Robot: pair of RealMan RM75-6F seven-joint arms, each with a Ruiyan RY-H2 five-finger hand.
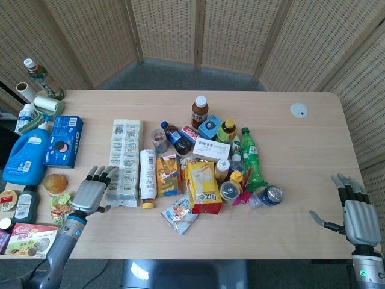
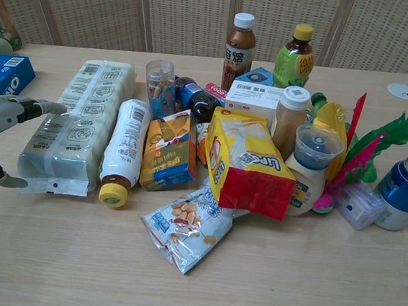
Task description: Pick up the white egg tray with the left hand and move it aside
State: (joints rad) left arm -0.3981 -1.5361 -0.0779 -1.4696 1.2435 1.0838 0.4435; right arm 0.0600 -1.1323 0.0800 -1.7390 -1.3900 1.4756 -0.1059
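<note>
The left hand (image 1: pixel 90 194), fingers spread and holding nothing, hovers at the near left corner of the white egg tray (image 1: pixel 124 161), a long plastic-wrapped pack lying flat on the wooden table (image 1: pixel 301 150) with its length running away from the robot. In the chest view the fingertips (image 2: pixel 49 107) reach over the tray's left edge while the thumb sits low beside the near corner, though whether they touch the wrapper cannot be told. The step in hand looks like the approach, with no grasp made and the tray not lifted. To the tray's right, just beside it, lies a white bottle with a yellow cap (image 1: pixel 147 176), and beyond that a crowd of snack packs, drinks and cans; to the tray's left, apart from it, sit a blue cookie box (image 1: pixel 63 141) and a blue detergent jug (image 1: pixel 25 152). The next move probably calls for closing the fingers across the tray's width and lifting without nudging the bottle. The right hand (image 1: pixel 360 215) rests open far right of the tray, fingers apart and empty.
</note>
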